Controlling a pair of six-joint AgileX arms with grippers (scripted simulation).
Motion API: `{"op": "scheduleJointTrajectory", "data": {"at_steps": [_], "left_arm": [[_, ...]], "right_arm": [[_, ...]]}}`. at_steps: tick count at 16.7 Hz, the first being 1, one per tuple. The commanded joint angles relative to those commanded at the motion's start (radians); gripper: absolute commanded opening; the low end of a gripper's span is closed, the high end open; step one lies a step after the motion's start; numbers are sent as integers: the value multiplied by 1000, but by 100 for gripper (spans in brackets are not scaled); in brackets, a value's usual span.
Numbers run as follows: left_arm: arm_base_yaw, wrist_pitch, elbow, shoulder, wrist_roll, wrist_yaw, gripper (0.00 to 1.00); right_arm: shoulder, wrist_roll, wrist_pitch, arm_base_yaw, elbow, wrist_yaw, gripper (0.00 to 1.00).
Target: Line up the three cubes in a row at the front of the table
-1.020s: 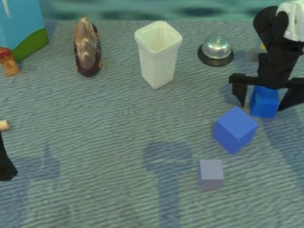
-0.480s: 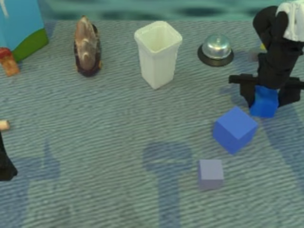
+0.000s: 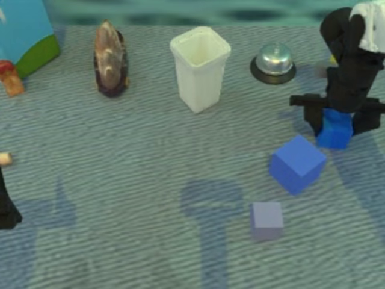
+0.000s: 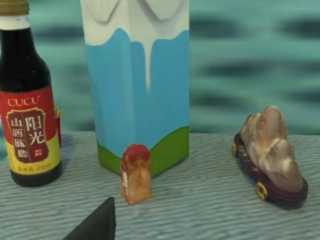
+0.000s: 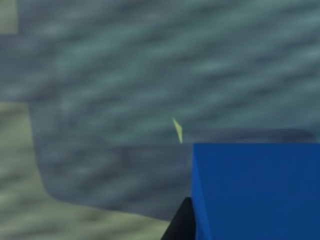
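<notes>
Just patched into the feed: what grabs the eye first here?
The right gripper at the table's right, its fingers shut on the small bright blue cube. Just nearer the front sit the larger medium-blue cube and the pale lavender-grey cube, not yet in a row. The left gripper is parked at the left edge.

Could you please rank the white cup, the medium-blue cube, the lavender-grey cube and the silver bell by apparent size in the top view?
1. white cup
2. medium-blue cube
3. silver bell
4. lavender-grey cube
The bell and the medium-blue cube look close, so that order is unsure.
</notes>
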Motion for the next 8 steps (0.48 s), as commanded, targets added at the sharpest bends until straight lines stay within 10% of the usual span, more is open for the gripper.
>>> {"op": "scheduleJointTrajectory", "data": {"at_steps": [8], "left_arm": [[0, 0, 0, 0, 0, 0, 100]], "right_arm": [[-55, -1, -217, 7, 156, -1, 0]]}}
